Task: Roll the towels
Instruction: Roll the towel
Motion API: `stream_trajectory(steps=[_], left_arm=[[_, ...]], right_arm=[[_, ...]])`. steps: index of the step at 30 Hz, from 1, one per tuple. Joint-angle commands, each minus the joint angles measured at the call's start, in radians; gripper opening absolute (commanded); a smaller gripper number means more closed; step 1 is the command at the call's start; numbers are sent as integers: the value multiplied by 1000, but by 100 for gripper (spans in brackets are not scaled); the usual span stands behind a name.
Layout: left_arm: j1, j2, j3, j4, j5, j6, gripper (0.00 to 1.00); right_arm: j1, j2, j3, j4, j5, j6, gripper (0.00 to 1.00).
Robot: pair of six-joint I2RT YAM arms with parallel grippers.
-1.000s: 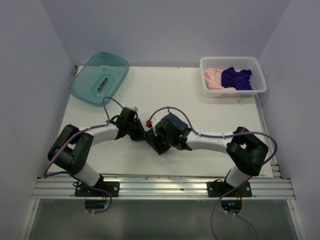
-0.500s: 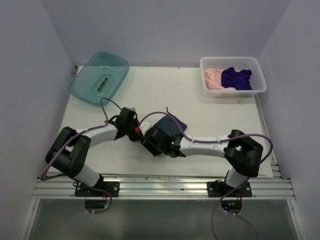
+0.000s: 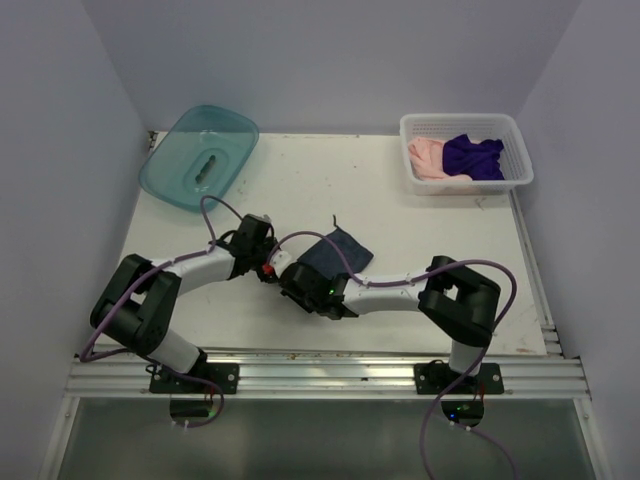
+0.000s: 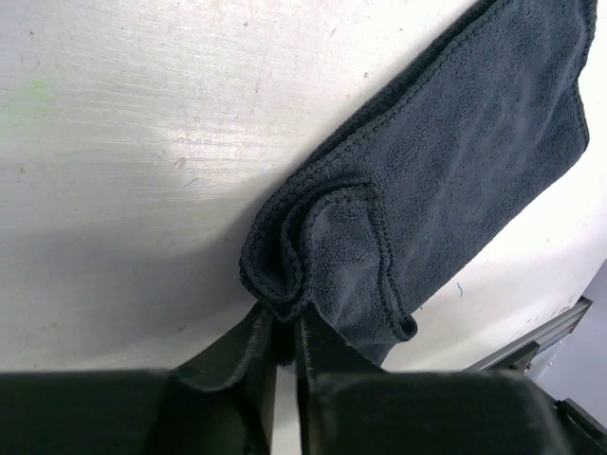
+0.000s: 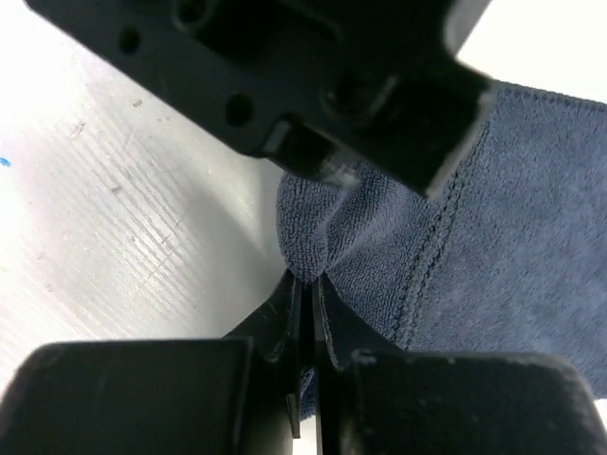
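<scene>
Nearest you, along the aluminium rail (image 3: 330,375), both arms reach inward and meet left of the table's middle. Your right gripper (image 5: 305,289) has just changed. A second ago it stood half-open above the cloth, farther right. It has since swung leftward and clenched on the near-left corner of the dark slate-blue terry towel (image 3: 338,250). It pinches a raised fold of the hem right next to your left gripper (image 4: 285,332), which has stayed clamped on a doubled-over lip of that same corner.

Both grippers now hold one short stretch of edge, so the roll can start from here. The lip looks like a first tuck rather than a full turn, though the wrist views are too tight to be sure.

The rest of the towel lies flat on the white table (image 3: 400,210), running away toward the far right, one corner flicked up. Rolling that way gives you bare surface ahead and to both sides. The grippers themselves are crowded, almost touching, so move them together.

Farther off, at the back right, the white mesh basket (image 3: 460,118) holds the pale pink towel (image 3: 425,158) and the deep purple towel (image 3: 472,155), both bunched and unrolled. At the back left corner sits a teal translucent plastic tub (image 3: 230,140), well apart from the work.
</scene>
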Motion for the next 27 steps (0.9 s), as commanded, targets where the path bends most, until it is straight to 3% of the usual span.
stream_trajectory(steps=[1, 2, 5, 8, 14, 22, 27], left_arm=[[-3, -44, 20, -2, 18, -17, 20], [-3, -48, 20, 0, 24, -16, 30], [1, -85, 23, -3, 24, -14, 47], [18, -123, 23, -26, 19, -8, 54], [44, -193, 20, -68, -21, -2, 55], [44, -245, -37, -45, -41, -24, 52], [43, -237, -60, 35, 14, -17, 46]], right_arm=[[-7, -25, 8, 64, 4, 18, 0], [-11, -32, 7, 63, -17, 21, 0], [-51, -62, -5, 59, -144, 58, 0], [-117, -99, -35, 81, -310, 115, 0], [-247, -85, -25, 69, -618, 201, 0], [-333, -68, -47, 90, -803, 300, 0], [-395, -53, -82, 194, -887, 389, 0]])
